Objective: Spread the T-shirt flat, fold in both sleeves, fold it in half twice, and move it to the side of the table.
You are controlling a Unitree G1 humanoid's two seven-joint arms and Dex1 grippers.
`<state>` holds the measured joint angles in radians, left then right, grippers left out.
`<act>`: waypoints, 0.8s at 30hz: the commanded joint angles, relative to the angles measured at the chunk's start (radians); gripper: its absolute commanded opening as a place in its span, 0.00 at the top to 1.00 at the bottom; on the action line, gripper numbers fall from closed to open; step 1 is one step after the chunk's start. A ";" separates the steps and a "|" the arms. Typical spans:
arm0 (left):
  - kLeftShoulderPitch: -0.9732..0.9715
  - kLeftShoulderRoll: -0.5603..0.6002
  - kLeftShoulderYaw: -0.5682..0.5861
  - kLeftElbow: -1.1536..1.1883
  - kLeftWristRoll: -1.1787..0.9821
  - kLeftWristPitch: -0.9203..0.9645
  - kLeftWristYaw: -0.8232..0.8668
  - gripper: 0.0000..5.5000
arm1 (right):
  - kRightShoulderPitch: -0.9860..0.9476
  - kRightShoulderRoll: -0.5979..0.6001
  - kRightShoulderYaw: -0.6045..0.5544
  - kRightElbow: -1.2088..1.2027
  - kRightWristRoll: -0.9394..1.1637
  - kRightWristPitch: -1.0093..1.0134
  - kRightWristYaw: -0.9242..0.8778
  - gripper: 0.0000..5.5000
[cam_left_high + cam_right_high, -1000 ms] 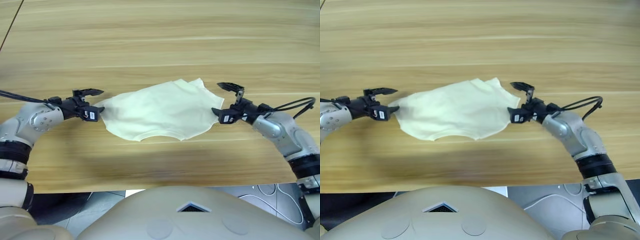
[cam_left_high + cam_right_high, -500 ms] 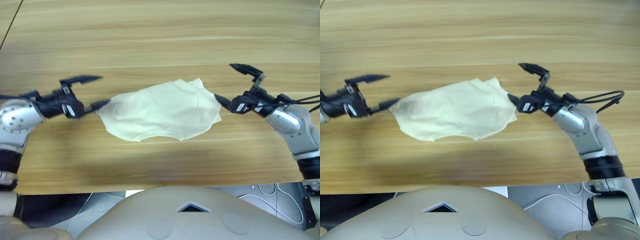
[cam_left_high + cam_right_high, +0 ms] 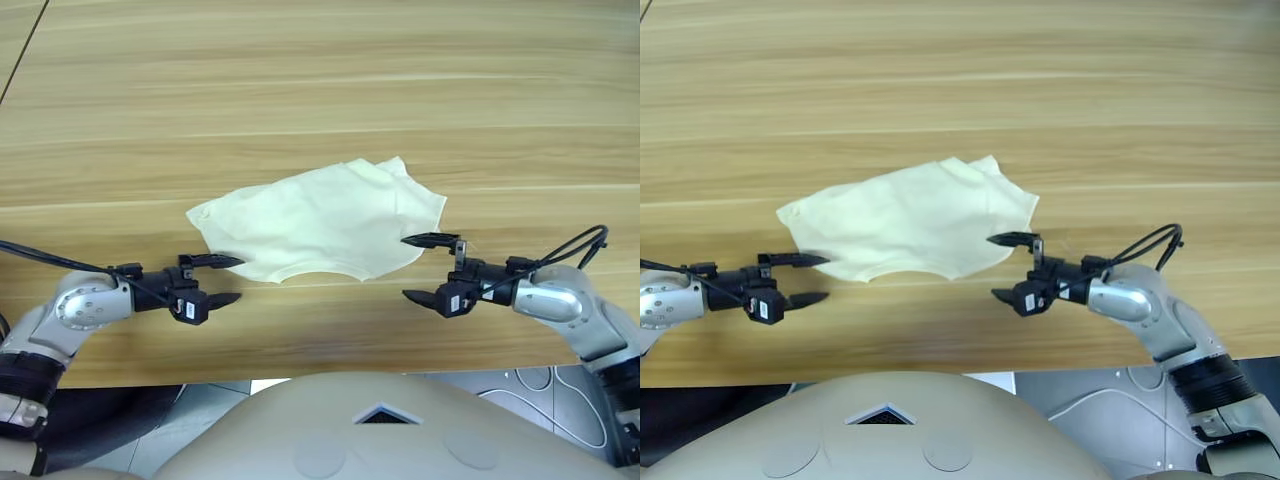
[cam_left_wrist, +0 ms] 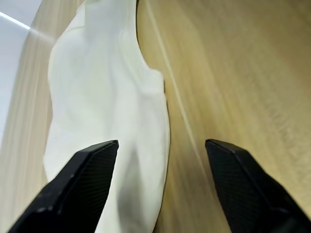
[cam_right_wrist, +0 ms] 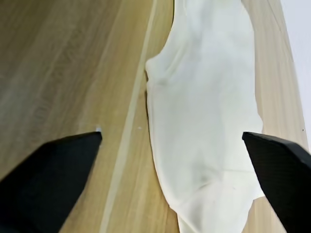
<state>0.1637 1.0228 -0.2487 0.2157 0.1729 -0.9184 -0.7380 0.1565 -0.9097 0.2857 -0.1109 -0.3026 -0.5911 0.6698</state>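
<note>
On the table (image 3: 320,80), the T-shirt (image 3: 320,222) lies (rumpled).

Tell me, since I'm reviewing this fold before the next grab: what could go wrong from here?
1. The T-shirt lies crumpled, with layers overlapping at its far right corner, so a pinch may catch several layers and fail to spread it flat.
2. The left claw and right claw are both open, low at the shirt's near edge; their lower fingers might push the cloth along the table rather than slip under it.
</note>
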 commanded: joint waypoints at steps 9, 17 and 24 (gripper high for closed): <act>-0.005 -0.011 0.011 0.038 0.175 0.074 0.085 0.44 | -0.028 0.032 0.054 0.123 -0.189 0.108 -0.031 0.17; -0.026 -0.011 0.017 0.063 0.231 0.124 0.112 0.69 | -0.041 0.028 0.069 0.155 -0.205 0.122 -0.047 0.46; -0.044 -0.016 0.004 0.086 0.256 0.140 0.133 0.91 | -0.039 0.030 0.072 0.154 -0.203 0.122 -0.054 0.71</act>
<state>0.1091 1.0108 -0.2202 0.2720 0.3872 -0.8105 -0.5906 0.0869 -0.8721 0.3312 -0.0039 -0.4424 -0.5215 0.5844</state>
